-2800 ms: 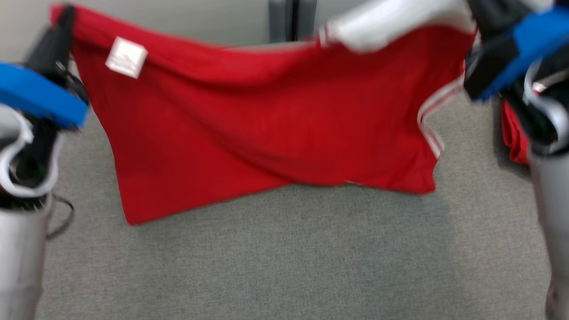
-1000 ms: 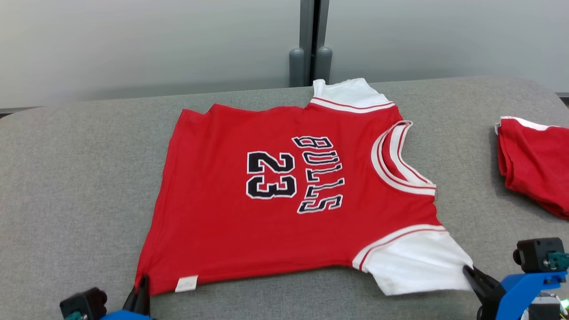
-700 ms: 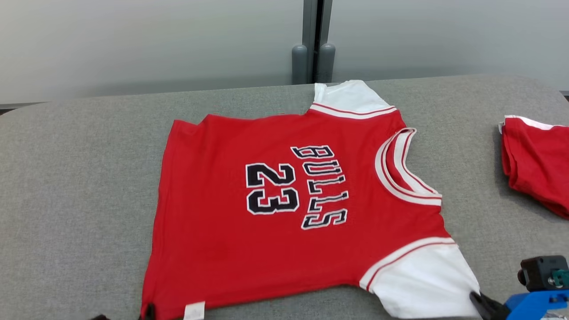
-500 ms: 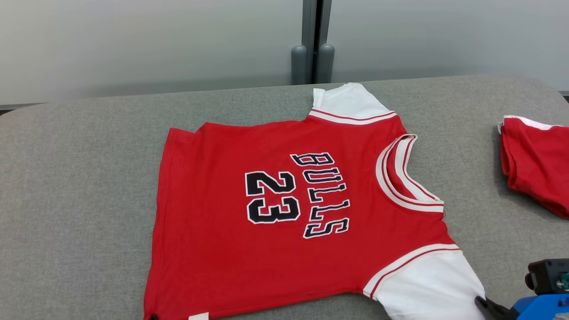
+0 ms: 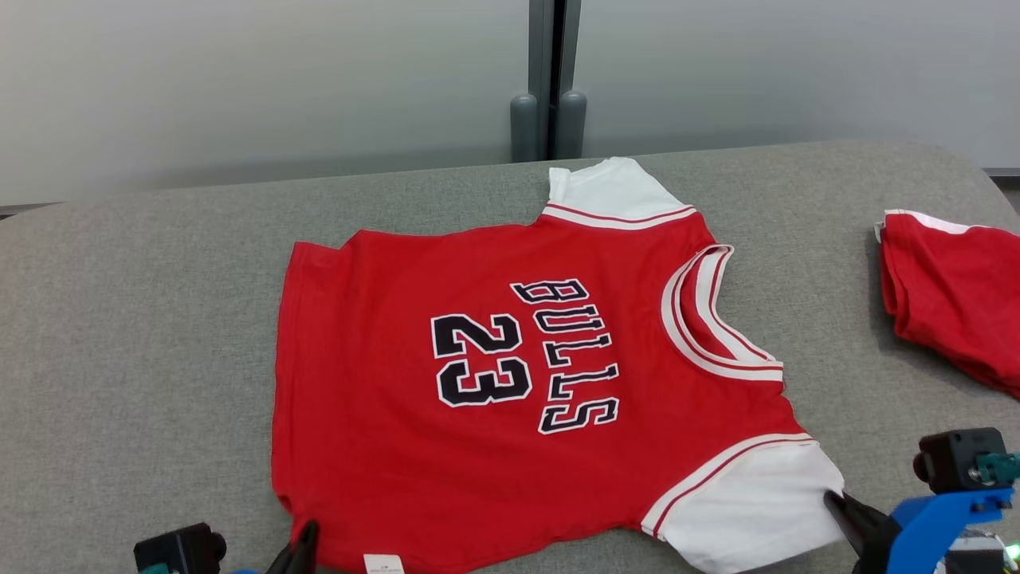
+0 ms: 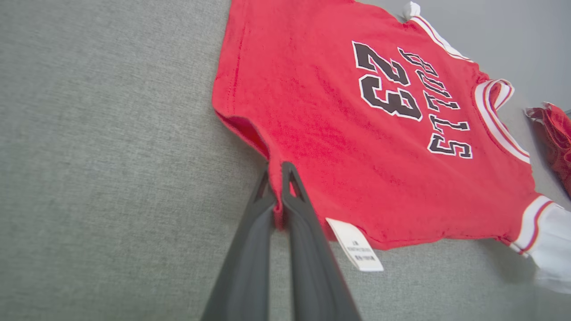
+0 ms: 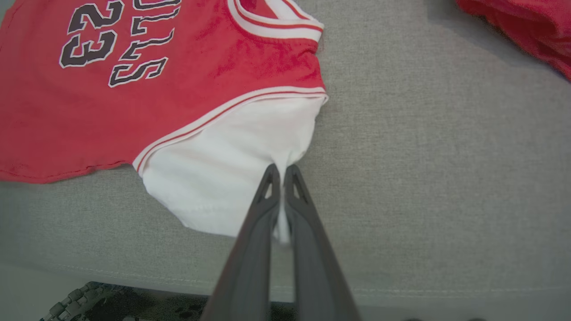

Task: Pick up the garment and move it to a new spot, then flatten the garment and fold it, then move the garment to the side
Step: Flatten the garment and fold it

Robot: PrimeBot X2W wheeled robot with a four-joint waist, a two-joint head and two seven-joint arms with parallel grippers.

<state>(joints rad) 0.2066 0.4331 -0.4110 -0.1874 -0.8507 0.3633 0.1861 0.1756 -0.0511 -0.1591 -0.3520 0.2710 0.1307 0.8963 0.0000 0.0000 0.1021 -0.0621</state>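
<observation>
Grey worktop (image 5: 119, 335) in front, and the red jersey (image 5: 374, 446) lies flat at its middle, print up, collar to the right. The left end effector (image 6: 276, 171) is pinched on the near hem corner beside the label (image 6: 355, 244); the right end effector (image 7: 281, 171) is clamped on the near white sleeve (image 7: 214, 178). Another red garment (image 5: 948, 295) sits far right.

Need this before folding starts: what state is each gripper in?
Left gripper: shut on the jersey hem.
Right gripper: shut on the white sleeve.
</observation>
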